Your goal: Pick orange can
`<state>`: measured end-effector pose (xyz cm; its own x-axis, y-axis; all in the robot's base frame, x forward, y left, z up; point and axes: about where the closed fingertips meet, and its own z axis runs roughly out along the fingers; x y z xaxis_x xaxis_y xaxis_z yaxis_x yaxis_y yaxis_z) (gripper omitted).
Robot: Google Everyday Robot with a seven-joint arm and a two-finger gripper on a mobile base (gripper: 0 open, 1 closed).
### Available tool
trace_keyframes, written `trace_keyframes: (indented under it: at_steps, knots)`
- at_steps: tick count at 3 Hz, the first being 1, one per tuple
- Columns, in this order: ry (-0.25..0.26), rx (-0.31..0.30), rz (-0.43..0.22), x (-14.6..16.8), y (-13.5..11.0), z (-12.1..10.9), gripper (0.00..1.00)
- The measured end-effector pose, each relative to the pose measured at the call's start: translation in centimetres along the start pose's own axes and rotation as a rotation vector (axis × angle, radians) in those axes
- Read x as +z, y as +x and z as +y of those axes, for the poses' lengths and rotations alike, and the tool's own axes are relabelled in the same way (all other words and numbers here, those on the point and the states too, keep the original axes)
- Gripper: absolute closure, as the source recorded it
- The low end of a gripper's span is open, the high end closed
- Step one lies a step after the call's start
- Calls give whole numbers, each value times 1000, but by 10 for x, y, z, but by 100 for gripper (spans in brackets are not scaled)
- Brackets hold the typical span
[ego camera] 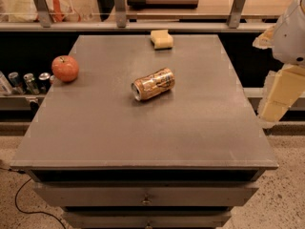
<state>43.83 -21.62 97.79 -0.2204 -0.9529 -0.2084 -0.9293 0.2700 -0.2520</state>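
The orange can lies on its side near the middle of the grey table top, its silver rimmed top facing front left. It is shiny orange-copper with pale and dark label markings. My gripper hangs at the right edge of the view, beside and above the table's right edge and well to the right of the can. Its pale yellow fingers stand apart and hold nothing.
A red-orange apple sits at the table's left edge. A yellow sponge lies at the far edge. Several small silver-topped cans stand on a lower shelf to the left. A railing and counter run behind the table.
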Motion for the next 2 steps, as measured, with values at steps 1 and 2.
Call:
trace_keyframes:
  at_steps: [1,2]
  knots:
    - [0,0,0,0,0,0,0]
    - [6,-14,-13,-1,-3,-4,0]
